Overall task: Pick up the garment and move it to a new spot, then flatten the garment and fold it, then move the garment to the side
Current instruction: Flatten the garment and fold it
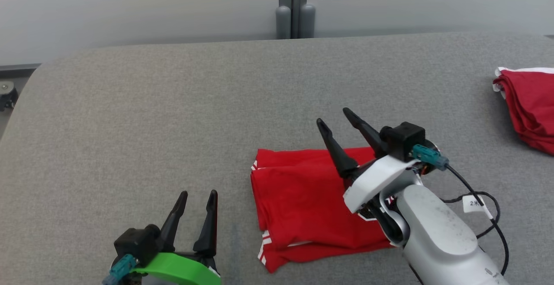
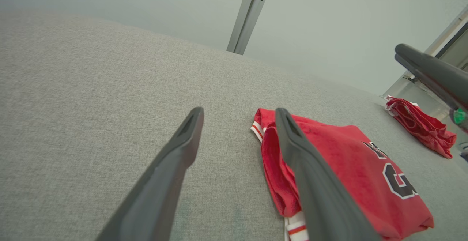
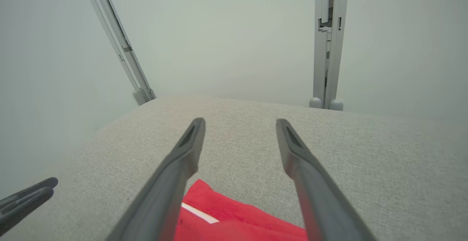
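Observation:
The garment [image 1: 303,203] is a red jersey with white trim and black lettering, lying folded into a rough rectangle on the grey cloth table [image 1: 173,116]. In the left wrist view the garment [image 2: 351,160] shows its lettering, and in the right wrist view a corner of the garment [image 3: 226,219] lies under the fingers. My right gripper [image 1: 335,116] hovers above the garment's right half, open and empty, fingers pointing away. My left gripper [image 1: 199,195] stands open and empty above bare table to the left of the garment.
A second red garment [image 1: 530,107] lies bunched at the table's far right edge. Grey posts [image 1: 295,17] stand behind the table's back edge against a pale wall. A black cable [image 1: 489,207] loops off the right wrist.

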`<state>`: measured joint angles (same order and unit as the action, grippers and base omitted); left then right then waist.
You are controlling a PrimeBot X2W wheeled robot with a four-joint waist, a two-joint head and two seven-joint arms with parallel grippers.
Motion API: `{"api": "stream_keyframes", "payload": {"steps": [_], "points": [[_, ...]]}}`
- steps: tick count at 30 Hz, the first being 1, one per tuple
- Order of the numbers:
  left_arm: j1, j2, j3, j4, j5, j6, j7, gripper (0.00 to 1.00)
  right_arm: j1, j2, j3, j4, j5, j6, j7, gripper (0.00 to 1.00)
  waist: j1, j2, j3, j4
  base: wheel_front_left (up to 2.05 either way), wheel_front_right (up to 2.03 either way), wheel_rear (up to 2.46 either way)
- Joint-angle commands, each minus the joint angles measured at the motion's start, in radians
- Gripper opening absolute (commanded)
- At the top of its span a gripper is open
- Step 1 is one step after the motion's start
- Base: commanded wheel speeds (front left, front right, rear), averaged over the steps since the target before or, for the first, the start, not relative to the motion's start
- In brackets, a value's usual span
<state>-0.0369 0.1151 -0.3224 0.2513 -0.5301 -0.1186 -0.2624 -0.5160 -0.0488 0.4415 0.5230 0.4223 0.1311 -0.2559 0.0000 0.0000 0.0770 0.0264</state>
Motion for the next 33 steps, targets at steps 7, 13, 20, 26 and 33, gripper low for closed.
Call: {"api": "stream_keyframes", "payload": {"steps": [7,13,20,26,33], "points": [[-0.005,-0.004,0.015,-0.012,0.026,-0.003,-0.003,1.0,0.13,-0.004,-0.168,-0.105,-0.208,-0.001,-0.008,1.0,0.0,0.0,-0.016,-0.016,0.0,0.0,0.0],[0.001,-0.017,0.042,-0.017,0.053,0.001,-0.003,1.0,0.246,-0.004,-0.24,-0.192,-0.305,-0.001,-0.009,1.0,0.0,0.0,-0.03,-0.025,0.0,0.0,0.0],[0.037,-0.035,0.087,-0.02,0.089,0.005,-0.003,1.0,0.359,-0.004,-0.322,-0.255,-0.327,-0.001,-0.01,1.0,0.0,0.0,-0.051,-0.038,0.0,0.0,0.0],[0.078,-0.051,0.135,-0.028,0.113,0.002,-0.003,1.0,0.427,-0.004,-0.384,-0.284,-0.309,-0.001,-0.01,1.0,0.0,0.0,-0.065,-0.043,0.0,0.0,0.0],[0.109,-0.058,0.171,-0.037,0.13,-0.003,-0.003,1.0,0.461,-0.004,-0.409,-0.285,-0.287,-0.001,-0.01,1.0,0.0,0.0,-0.074,-0.041,0.0,0.0,0.0]]}}
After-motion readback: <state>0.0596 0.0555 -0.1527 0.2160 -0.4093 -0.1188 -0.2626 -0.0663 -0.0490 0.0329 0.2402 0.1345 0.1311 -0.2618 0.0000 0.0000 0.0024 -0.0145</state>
